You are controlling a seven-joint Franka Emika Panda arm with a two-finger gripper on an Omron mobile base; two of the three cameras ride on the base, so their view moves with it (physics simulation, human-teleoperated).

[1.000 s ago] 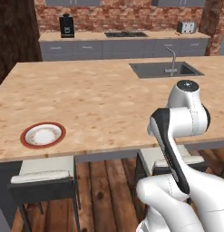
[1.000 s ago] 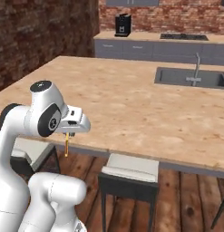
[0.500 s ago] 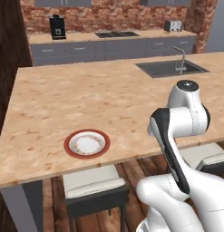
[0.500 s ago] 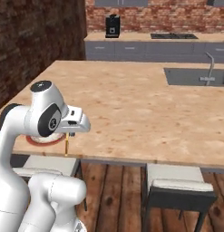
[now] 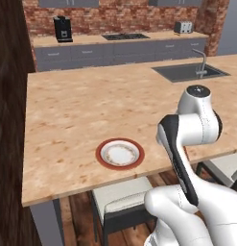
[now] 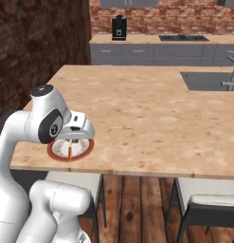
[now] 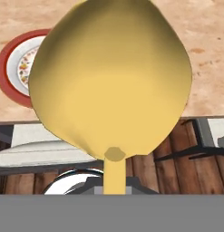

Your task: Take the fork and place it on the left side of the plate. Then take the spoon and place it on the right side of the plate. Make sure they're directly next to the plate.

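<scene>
Claw (image 6: 71, 142) clenched on the yellow-gold round-bowled spoon (image 7: 111, 81), which hangs downward (bowl lowermost) at the near edge of the wooden bench (image 5: 86, 108), to the right of the red-rimmed white round plate (image 5: 120, 153).

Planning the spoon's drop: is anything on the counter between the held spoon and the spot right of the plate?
Nothing visible does. The gripper holds the spoon to the right of the plate, and the counter beside the plate's right rim is bare.
</scene>
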